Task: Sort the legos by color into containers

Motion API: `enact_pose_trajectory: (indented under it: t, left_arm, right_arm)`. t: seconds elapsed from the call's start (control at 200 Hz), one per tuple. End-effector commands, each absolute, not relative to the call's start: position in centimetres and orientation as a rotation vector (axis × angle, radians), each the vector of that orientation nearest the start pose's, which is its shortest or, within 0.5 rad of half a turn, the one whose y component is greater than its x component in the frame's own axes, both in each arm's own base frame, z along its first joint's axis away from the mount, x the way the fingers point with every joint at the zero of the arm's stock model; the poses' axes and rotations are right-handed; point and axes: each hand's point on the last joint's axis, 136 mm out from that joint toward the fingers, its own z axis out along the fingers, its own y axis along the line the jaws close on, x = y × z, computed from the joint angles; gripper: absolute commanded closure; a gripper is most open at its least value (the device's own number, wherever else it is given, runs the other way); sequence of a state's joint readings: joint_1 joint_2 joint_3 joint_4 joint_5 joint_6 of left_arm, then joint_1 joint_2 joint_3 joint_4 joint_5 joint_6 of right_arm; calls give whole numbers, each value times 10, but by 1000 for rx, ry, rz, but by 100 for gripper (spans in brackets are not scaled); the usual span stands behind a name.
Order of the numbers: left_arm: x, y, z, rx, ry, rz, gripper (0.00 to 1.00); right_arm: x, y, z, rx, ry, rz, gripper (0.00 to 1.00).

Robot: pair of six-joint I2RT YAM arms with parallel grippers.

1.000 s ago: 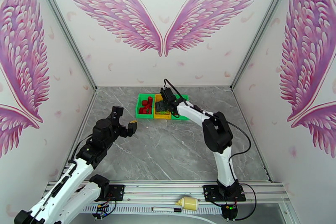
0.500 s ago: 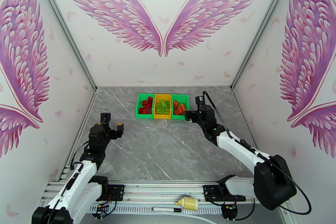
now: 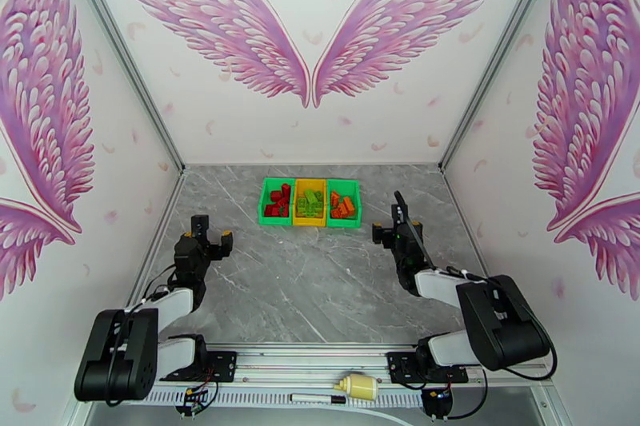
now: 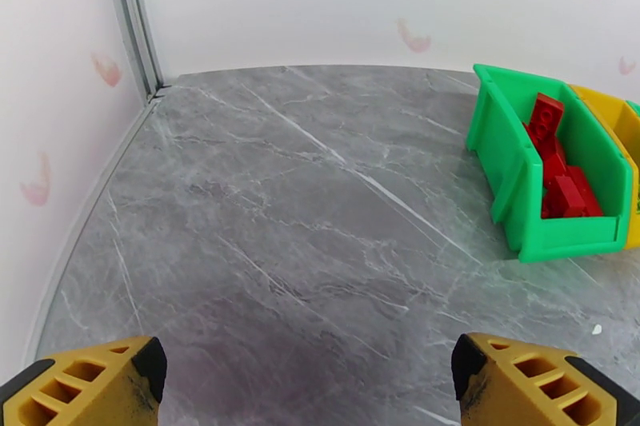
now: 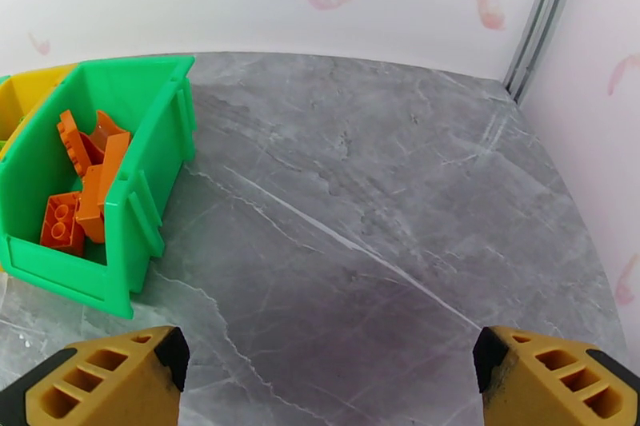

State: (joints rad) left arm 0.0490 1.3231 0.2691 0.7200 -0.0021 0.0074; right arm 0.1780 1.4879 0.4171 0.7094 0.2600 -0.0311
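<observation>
Sorting looks complete; nothing seems left to do.
Red legos (image 3: 278, 201) in left green bin (image 3: 262, 209), lime legos (image 3: 310, 201) in yellow bin (image 3: 309, 221), orange legos (image 3: 342, 207) in right green bin (image 3: 358, 209); left gripper (image 3: 206, 241) and right gripper (image 3: 390, 229) gape, empty.

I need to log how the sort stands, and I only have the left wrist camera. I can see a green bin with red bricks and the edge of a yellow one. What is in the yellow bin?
Observer: The yellow bin holds lime green bricks.
Operator: Is there a third bin past it?
Observer: Yes, a second green bin sits next to the yellow one on its other side, with orange bricks in it.
Operator: And what is the right gripper doing?
Observer: The right gripper is open with nothing between its fingers, over bare table to the right of that bin.
</observation>
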Motion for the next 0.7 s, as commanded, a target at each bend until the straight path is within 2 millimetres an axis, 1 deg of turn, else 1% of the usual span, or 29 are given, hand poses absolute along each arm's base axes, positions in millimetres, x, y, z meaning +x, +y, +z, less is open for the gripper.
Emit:
enact_pose_trajectory:
  t: [0.0,0.035,0.095,0.1,0.13,0.165,0.185,0.23,0.425,0.695]
  left_arm:
    - [388,15,138,-33,1777,-2,1]
    - [390,16,133,-37,1791,-2,1]
    - [393,16,126,-39,1800,-5,1]
    - [394,16,125,-40,1800,-4,1]
    - [394,17,121,-42,1801,-1,1]
    - [396,17,116,-49,1798,2,1]
    - [397,19,118,-57,1785,2,1]
    - [399,23,113,-76,1830,16,1]
    - [402,21,114,-79,1845,99,1]
    - [402,20,113,-77,1848,99,1]
  right_arm:
    - [403,23,118,-22,1859,-106,1]
    - [403,22,119,-15,1848,-84,1]
    - [399,21,114,-11,1822,-65,1]
    - [398,21,111,-15,1827,-65,1]
    - [397,22,114,-23,1787,-63,1]
    - [397,23,112,-35,1803,-57,1]
    - [397,25,109,-44,1828,-53,2]
    - [402,28,110,-67,1839,-46,1]
    - [403,27,108,-56,1853,-32,1]
    - [403,27,108,-57,1850,-32,1]
